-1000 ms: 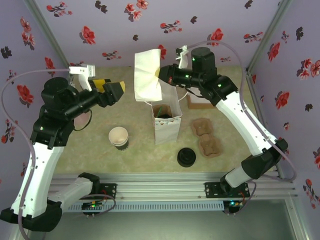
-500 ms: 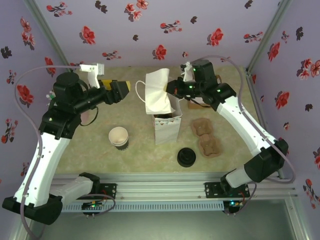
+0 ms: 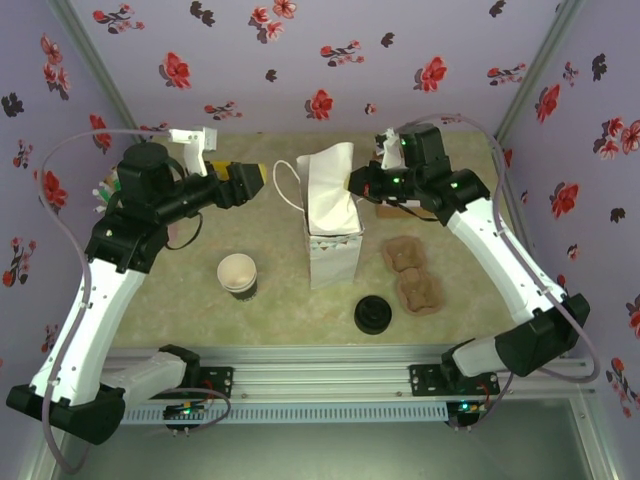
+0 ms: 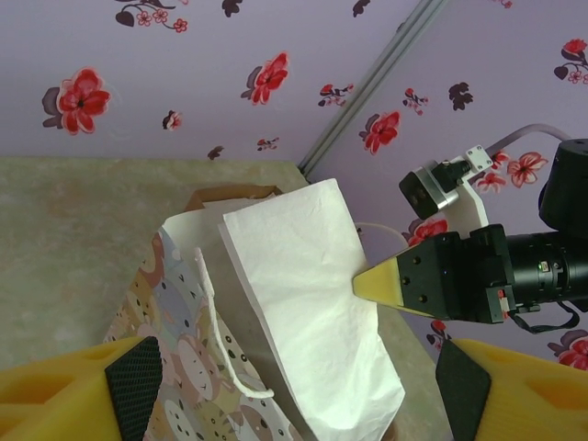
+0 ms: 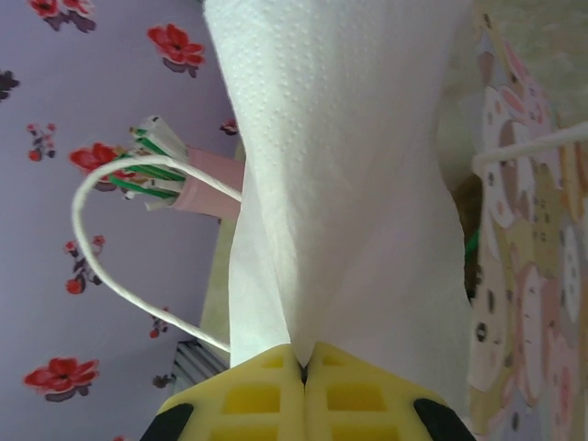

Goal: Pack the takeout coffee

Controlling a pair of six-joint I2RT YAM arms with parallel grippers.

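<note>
So, walls point(image 3: 300, 60): lilac, strewn with red flowers, shutting in the back and both sides; a metal rail point(image 3: 320, 375) edges the near side.
Table point(image 3: 290, 315): beige. Bare ground lies between the cup stack and the bag, along the strip before the rail, and at the back left under the left arm.
Left gripper point(image 3: 250, 182): jaws spread wide and holding nothing, in the air left of the bag and apart from it. From its wrist camera the yellow fingers point(image 4: 55, 395) frame the bag from both bottom corners.
Right gripper point(image 3: 352, 183): clamped on the napkin's right edge above the bag's mouth. Its wrist view shows two yellow pads point(image 5: 248, 395) pressed together on the paper.
Bag point(image 3: 335, 258): white paper, upright mid-table; the left wrist view brings out its pastel animal print.
Napkin point(image 3: 328, 185): white, dimpled, hanging into the bag's mouth and covering it.
Carriers point(image 3: 418, 293): two brown pulp pieces, seemingly cup carriers, just right of the bag.
Cup stack point(image 3: 238, 273): lidless, with a cream rim and dark wall, well left of the bag.
Lids point(image 3: 372, 314): black, stacked, near the bag's front right corner.
Takeout coffee: cannot tell where it stands; the napkin hides the bag's inside.
</note>
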